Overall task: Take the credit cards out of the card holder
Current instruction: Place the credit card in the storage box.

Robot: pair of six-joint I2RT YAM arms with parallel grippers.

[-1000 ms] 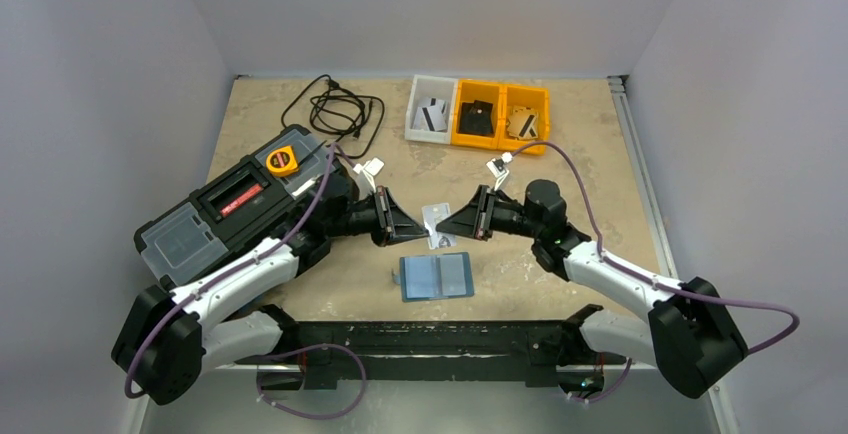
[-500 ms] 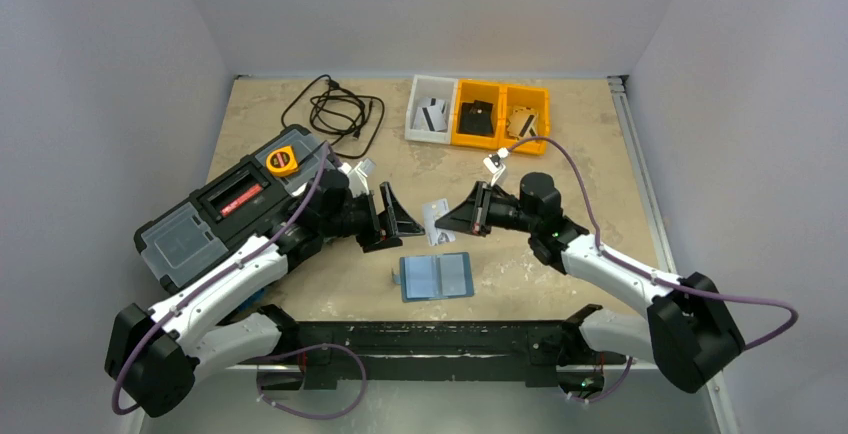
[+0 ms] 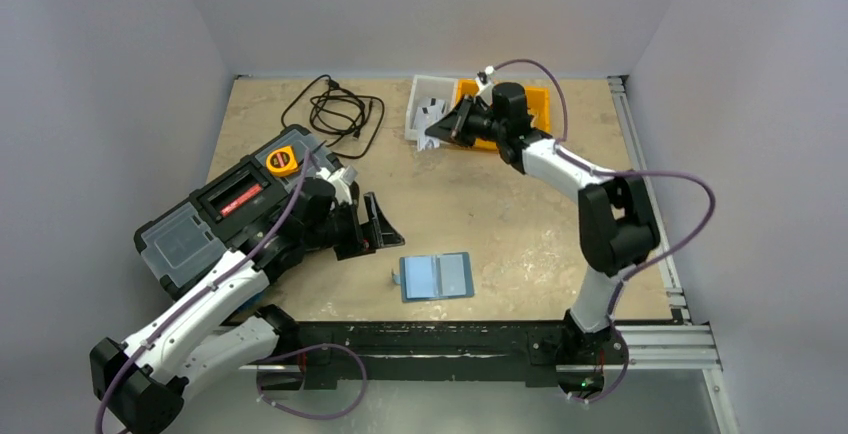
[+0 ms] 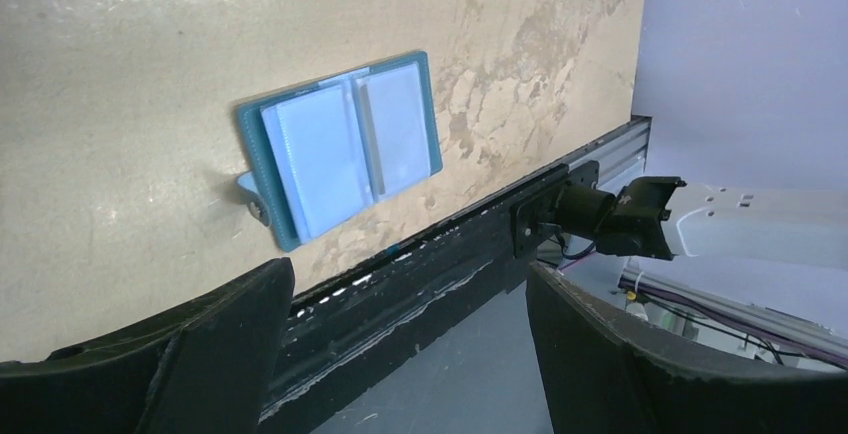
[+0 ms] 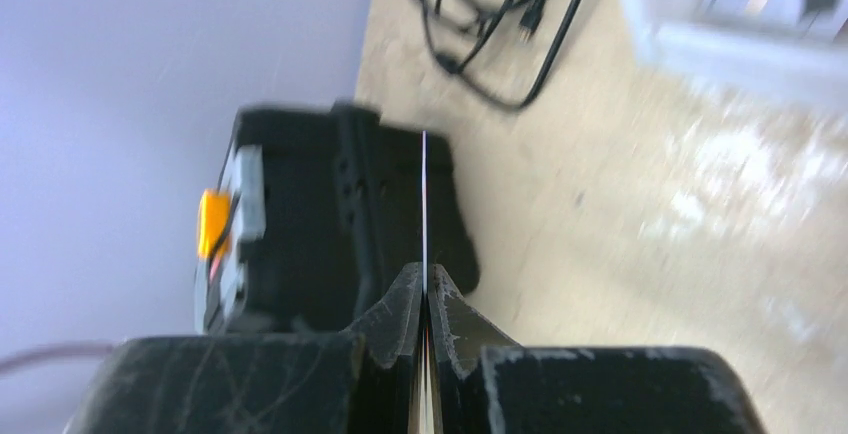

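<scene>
On the tan table (image 3: 520,224), a black toolbox (image 3: 230,214) sits at the left. The left gripper (image 3: 385,229) hangs beside it with its jaws wide apart and holding nothing. Just right of that gripper and nearer, the card holder (image 3: 437,276) lies open and flat, pockets up. Its long axis runs left to right and a small tab sticks out at its left edge.

At the far side, the right gripper (image 3: 432,132) hovers at the white bin (image 3: 425,104). Its jaws are pinched on a credit card (image 5: 424,204), which is seen edge-on and points left, away from the fingertips.
</scene>
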